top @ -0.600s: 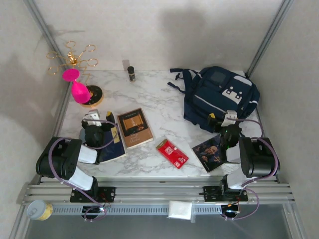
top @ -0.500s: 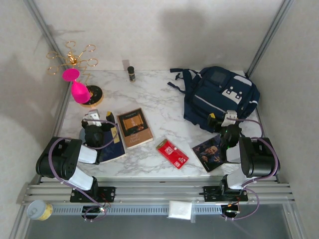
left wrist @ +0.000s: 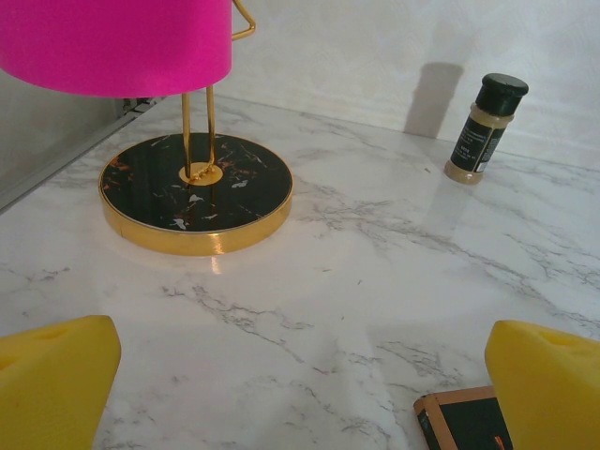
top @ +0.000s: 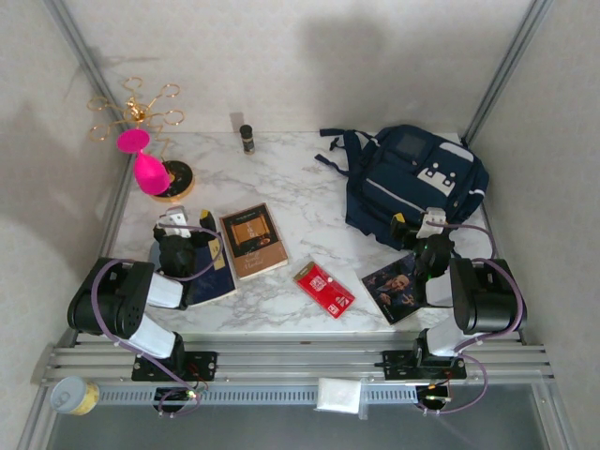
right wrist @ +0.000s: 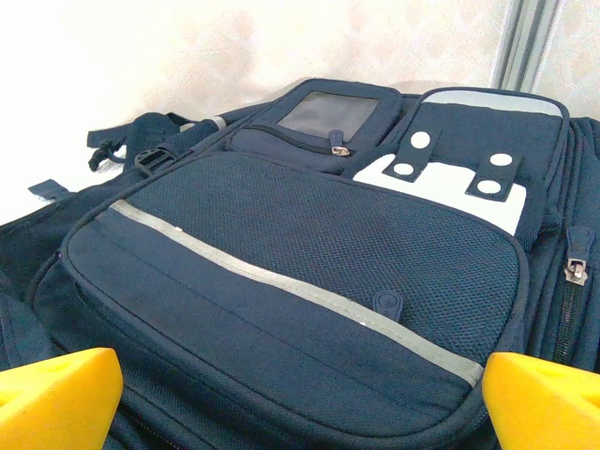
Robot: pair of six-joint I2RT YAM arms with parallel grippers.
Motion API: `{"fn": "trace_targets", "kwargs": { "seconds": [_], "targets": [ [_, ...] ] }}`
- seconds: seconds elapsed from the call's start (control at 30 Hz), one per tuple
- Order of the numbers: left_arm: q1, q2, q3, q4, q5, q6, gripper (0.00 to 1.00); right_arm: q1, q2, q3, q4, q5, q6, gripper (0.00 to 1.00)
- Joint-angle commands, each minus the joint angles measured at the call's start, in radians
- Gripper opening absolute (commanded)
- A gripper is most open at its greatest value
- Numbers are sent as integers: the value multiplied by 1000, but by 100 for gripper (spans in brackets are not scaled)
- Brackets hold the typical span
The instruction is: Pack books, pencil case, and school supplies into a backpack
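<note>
The left pincer (left wrist: 300,398) hangs spread and empty by the left edge of the bench (top: 300,187). The right pincer (right wrist: 300,398), also spread, faces the backpack (right wrist: 281,272) in the far right corner.

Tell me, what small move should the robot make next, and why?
Probably ease the right gripper toward the zip pull on the backpack to start opening it. The backpack looks zipped shut, the right gripper is open and empty right in front of it, and the three books lie out on the table.
</note>
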Motion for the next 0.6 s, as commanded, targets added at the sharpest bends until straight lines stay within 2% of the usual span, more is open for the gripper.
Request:
{"fn": "trace_targets", "kwargs": {
  "seconds": [0.0, 0.57],
  "targets": [
    [8, 0, 17, 17, 16, 7, 99, 5, 3, 11, 37, -3, -13, 99],
    [7, -24, 17, 0, 36, 13, 99, 5, -10, 17, 15, -3, -10, 99]
  ]
}}
